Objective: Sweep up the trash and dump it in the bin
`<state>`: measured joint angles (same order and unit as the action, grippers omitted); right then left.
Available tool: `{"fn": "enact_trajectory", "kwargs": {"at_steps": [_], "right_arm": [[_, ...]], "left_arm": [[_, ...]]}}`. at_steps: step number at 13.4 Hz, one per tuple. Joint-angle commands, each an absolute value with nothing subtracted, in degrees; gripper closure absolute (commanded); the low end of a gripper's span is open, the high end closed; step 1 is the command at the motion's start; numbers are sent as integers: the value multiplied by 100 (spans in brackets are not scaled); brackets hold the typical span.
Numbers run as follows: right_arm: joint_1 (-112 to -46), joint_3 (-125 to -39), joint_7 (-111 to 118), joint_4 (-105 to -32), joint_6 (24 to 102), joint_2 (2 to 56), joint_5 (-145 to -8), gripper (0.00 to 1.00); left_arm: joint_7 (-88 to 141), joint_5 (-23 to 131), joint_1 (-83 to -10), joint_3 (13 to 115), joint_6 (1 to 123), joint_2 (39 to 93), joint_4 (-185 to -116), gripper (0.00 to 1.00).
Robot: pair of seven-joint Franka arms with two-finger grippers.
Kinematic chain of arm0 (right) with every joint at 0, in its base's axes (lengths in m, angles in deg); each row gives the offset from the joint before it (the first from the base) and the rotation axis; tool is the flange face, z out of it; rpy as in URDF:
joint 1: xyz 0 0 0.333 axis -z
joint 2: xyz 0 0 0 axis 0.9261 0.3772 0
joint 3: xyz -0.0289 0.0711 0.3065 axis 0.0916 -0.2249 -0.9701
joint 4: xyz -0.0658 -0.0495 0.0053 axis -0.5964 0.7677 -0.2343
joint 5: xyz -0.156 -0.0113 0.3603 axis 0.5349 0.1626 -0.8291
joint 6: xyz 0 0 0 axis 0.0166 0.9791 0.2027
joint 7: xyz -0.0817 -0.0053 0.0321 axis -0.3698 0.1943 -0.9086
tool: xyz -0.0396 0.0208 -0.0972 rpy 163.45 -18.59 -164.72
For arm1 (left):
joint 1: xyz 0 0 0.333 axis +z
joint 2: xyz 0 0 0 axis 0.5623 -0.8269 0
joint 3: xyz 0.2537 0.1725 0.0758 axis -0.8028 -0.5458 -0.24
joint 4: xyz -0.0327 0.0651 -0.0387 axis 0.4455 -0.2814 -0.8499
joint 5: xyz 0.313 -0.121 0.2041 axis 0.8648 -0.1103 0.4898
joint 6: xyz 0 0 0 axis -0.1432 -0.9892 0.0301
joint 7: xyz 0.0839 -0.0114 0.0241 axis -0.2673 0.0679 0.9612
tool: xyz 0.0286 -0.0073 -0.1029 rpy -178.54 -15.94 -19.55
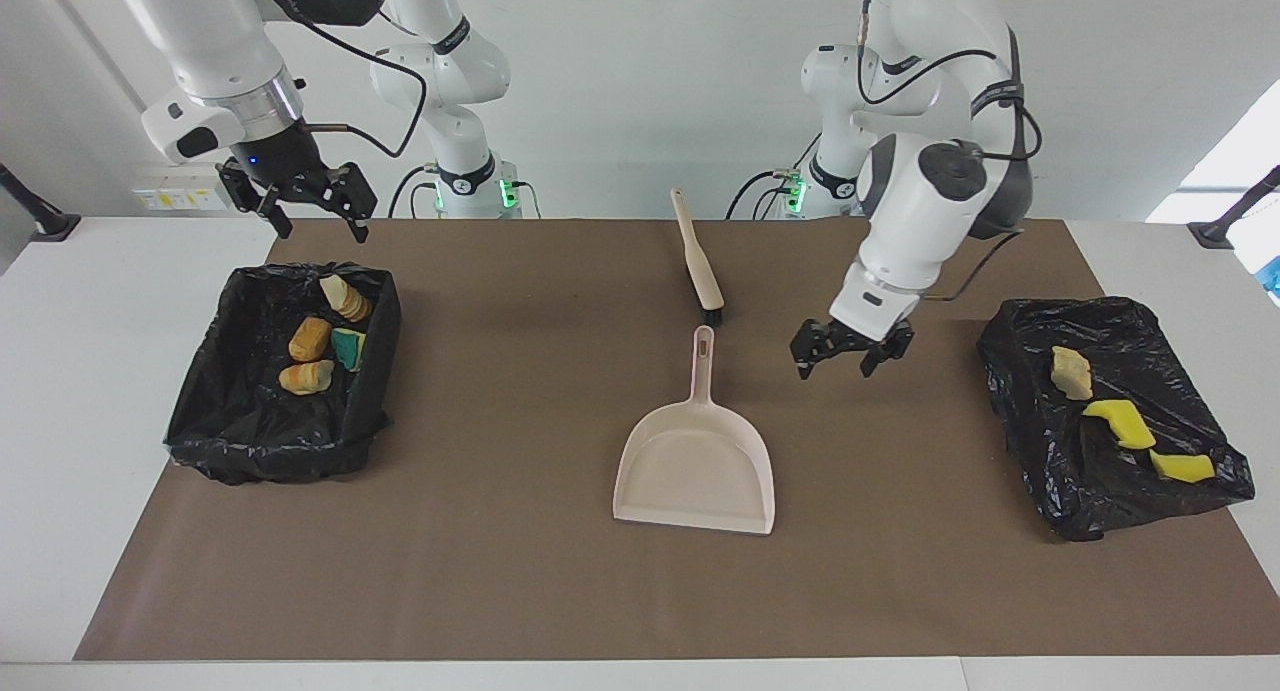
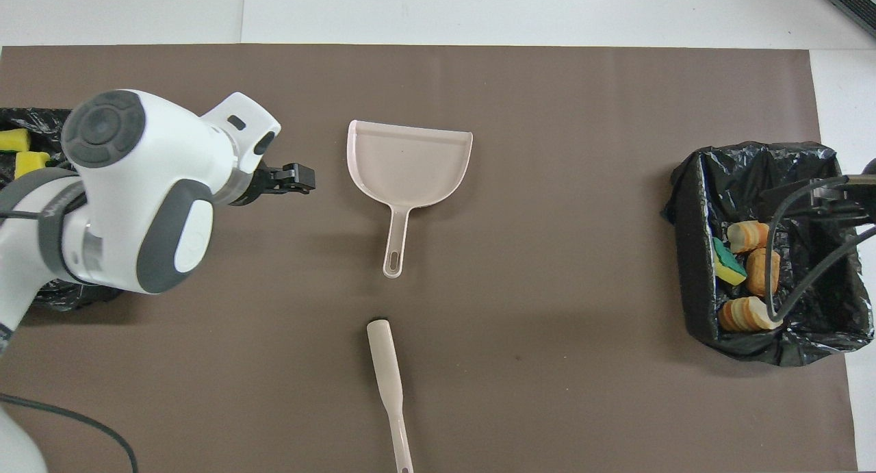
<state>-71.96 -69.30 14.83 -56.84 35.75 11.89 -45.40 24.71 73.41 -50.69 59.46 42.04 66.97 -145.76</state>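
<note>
The trash lies in two places. Three tan bread-like pieces [image 1: 310, 339] and a green-and-yellow sponge [image 1: 350, 348] lie in the black-lined bin [image 1: 200, 411] at the right arm's end. A tan piece [image 1: 1071, 373] and two yellow sponge chunks [image 1: 1122, 423] lie on a black bag [image 1: 1040, 451] at the left arm's end. The beige dustpan [image 1: 697, 461] lies empty mid-table. The brush [image 1: 698, 261] lies nearer to the robots than the dustpan. My left gripper [image 1: 838, 363] is open and empty, well above the mat between dustpan and black bag. My right gripper [image 1: 322, 221] is open and empty, raised over the bin.
A brown mat [image 1: 500, 571] covers the table. In the overhead view the left arm's body hides much of the black bag [image 2: 41, 120]; two yellow chunks [image 2: 14, 139] show beside it. The bin [image 2: 691, 254] and dustpan [image 2: 409, 161] also show there.
</note>
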Motion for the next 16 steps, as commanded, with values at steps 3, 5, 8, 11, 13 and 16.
{"fn": "enact_trajectory", "kwargs": {"at_steps": [3, 5, 8, 11, 13, 16], "right_arm": [[-7162, -6958, 1591, -5775, 3674, 1133, -4594, 0], [-7162, -6958, 1591, -5766, 3674, 1133, -4594, 0], [-7162, -6958, 1591, -5775, 3674, 1133, -4594, 0], [-7162, -6958, 1591, -5766, 3674, 1133, -4594, 0], [-7162, -6958, 1591, -5766, 3674, 1133, -4594, 0], [-7162, -6958, 1591, -5775, 3674, 1133, -4594, 0]], "left_arm": [[1085, 7601, -4153, 5961, 3242, 7206, -14612, 0], [889, 7865, -3984, 5961, 2935, 7365, -14429, 0], [898, 7875, -3957, 5961, 1742, 7339, -13508, 0], [959, 7866, -3966, 5970, 1185, 7505, -13154, 0], [1056, 7840, -3958, 5944, 870, 7628, -13083, 0], [1074, 7866, -3957, 5943, 376, 7655, -12767, 0]]}}
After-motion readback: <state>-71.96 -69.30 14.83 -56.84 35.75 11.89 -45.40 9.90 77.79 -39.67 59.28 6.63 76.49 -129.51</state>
